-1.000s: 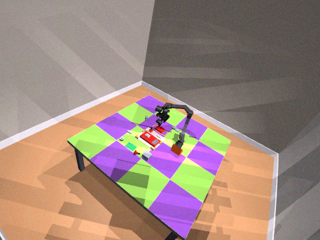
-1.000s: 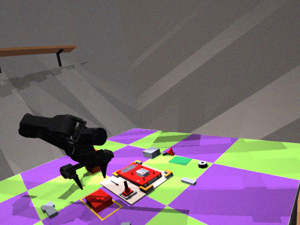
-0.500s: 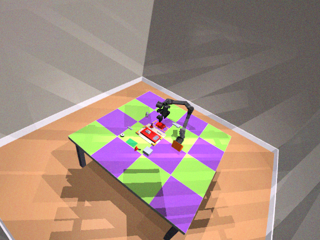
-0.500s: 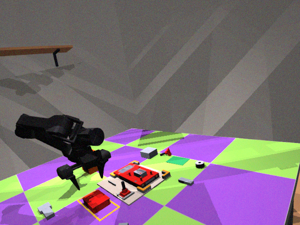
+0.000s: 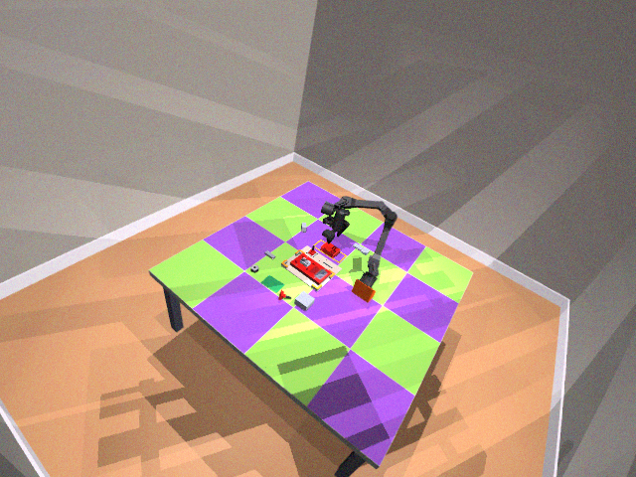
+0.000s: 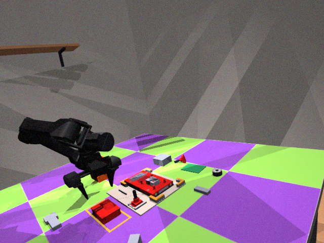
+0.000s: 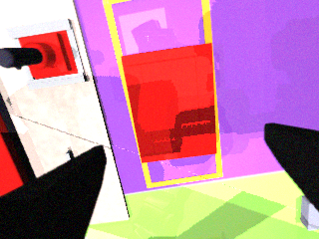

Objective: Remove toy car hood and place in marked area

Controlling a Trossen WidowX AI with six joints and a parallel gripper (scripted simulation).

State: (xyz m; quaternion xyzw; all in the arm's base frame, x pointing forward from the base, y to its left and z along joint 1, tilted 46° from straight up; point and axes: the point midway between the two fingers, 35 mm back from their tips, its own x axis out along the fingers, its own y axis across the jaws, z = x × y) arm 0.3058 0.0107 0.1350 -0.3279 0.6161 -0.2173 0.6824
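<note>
A red hood [image 6: 105,210] lies in a yellow-outlined rectangle [image 6: 108,229] on the purple-and-lime checkered table [image 6: 248,188]. The car [image 6: 148,183] is red with orange corners on a beige board [image 6: 146,206]; the gripper [image 6: 97,184] is black.

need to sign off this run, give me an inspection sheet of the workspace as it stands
surface: table, purple and green checks
job's things: red hood lies inside the yellow marked area; toy car on its board
clutter: grey blocks, green pad, black ring, small red piece
end effector: open, raised above the hood, touching nothing
cables: nothing seen
surroundings: grey walls, wooden shelf
</note>
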